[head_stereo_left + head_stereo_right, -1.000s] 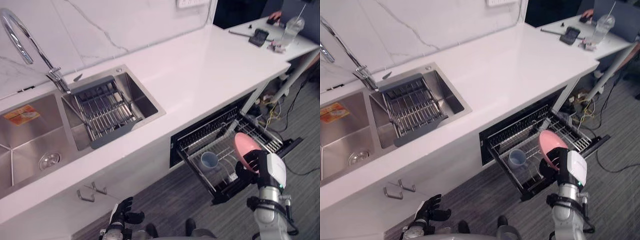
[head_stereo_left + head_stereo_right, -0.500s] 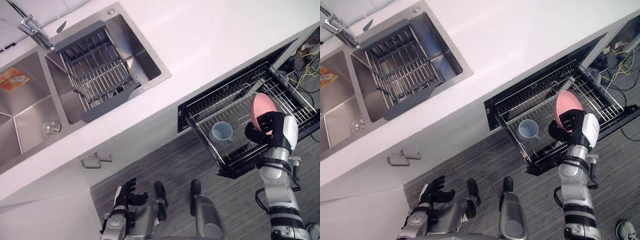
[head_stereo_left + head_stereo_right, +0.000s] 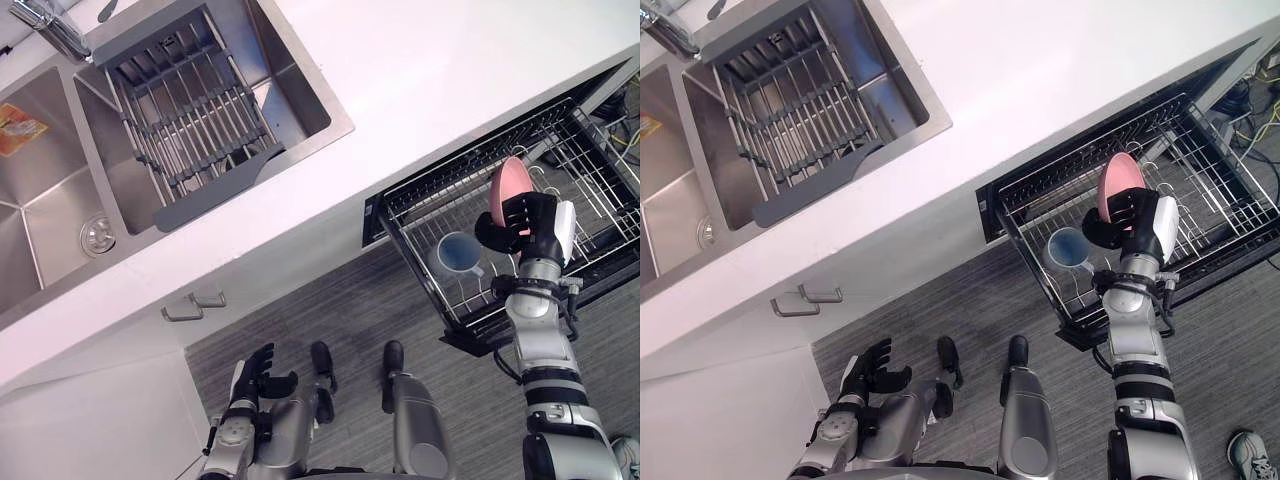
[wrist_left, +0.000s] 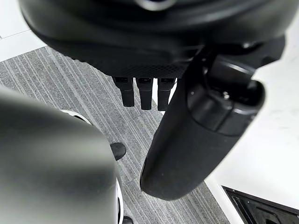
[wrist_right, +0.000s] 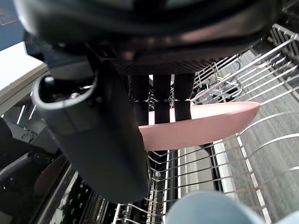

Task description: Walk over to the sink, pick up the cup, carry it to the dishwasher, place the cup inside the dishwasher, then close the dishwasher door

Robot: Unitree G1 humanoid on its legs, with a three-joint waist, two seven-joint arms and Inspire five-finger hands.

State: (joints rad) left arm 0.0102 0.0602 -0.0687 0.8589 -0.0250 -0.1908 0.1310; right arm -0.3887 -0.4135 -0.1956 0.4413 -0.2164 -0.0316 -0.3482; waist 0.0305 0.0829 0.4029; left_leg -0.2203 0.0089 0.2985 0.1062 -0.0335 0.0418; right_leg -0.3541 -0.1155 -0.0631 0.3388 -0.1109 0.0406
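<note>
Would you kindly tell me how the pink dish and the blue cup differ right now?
The pink dish is held on edge in the right hand; the blue cup sits free in the dishwasher rack. The dish is broad and shallow, the cup narrower and deeper. Both are at the pulled-out rack.

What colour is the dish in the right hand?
The round dish is pink, clearest in right eye view.

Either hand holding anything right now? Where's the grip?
Right hand pinches the pink round plate by its edge, thumb on one face, fingers on the other. Left hand holds nothing.
</note>
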